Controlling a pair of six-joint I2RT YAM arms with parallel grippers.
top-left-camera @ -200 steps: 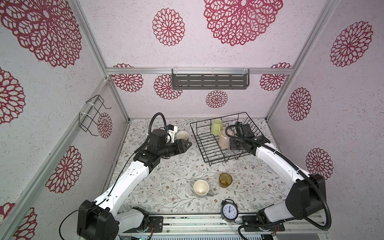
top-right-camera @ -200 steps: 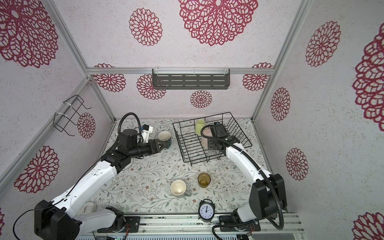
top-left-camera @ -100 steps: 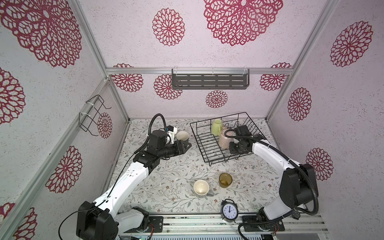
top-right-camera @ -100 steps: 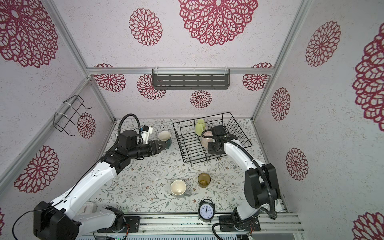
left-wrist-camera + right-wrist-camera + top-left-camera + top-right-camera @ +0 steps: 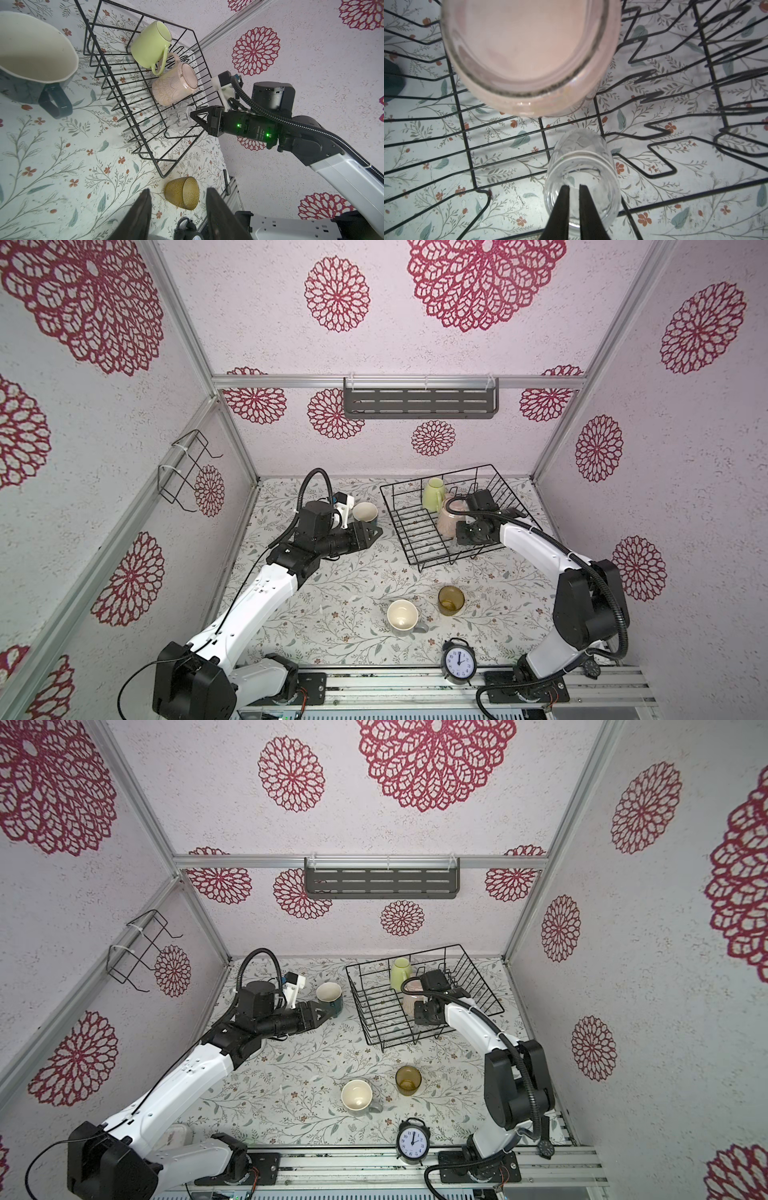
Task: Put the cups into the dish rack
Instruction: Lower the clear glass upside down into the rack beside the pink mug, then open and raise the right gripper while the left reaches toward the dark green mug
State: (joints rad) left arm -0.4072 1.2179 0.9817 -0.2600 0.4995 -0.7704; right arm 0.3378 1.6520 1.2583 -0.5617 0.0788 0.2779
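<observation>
The clock [image 5: 458, 662], at 6 o'clock from the tumbler [image 5: 451, 600], carries black numerals 1 to 12 round its white dial; they read in both top views [image 5: 413, 1141]. In the left wrist view, the black housing [image 5: 249, 126] near the tip of the right arm bears two lines of small white print. "DAMIAO" can be made out in one; the rest is too small to read. I can read nothing else.

Robot lab test booth w/ mock-kitchen decor: alu-framed wallpapered panels [image 5: 478, 448], floral tabletop [image 5: 345, 572], 2 rail-mounted arms [image 5: 257, 597] [image 5: 536, 543].
</observation>
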